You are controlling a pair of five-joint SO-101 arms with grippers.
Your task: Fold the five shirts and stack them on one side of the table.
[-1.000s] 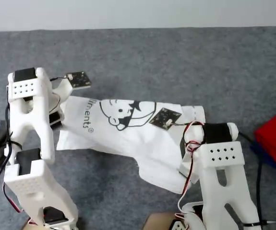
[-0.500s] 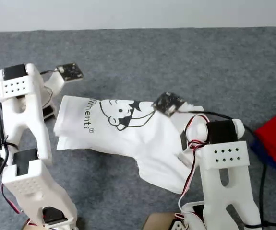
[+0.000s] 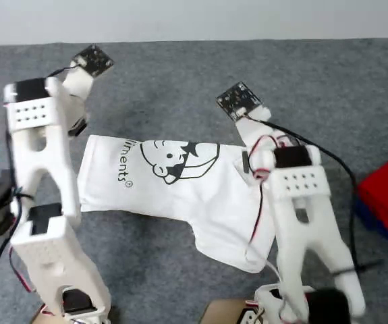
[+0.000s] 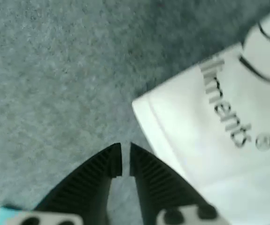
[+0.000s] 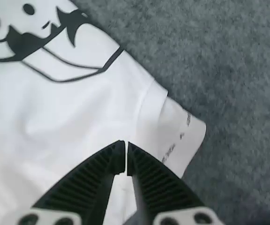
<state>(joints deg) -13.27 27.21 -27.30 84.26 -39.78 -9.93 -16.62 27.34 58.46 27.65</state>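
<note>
Grey carpeted surface [image 3: 180, 74] carries one white shirt [image 3: 180, 196], partly folded, at its middle. Two white arms flank the shirt. One red cloth [image 3: 386, 196] lies well to its right. Left fingers [image 4: 97, 173], nearly closed and empty, hang just beside the shirt's corner; right fingers [image 5: 97, 171], likewise, hang over the shirt.

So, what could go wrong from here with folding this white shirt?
1. The white shirt lies uneven. Its flap sticks out toward the arm bases, so the next fold may come out crooked.
2. The left claw is shut over the bare table beside the shirt's corner. If lowered like this, it may miss the edge.
3. The right claw is shut above the cloth and might drag and wrinkle it.
</note>
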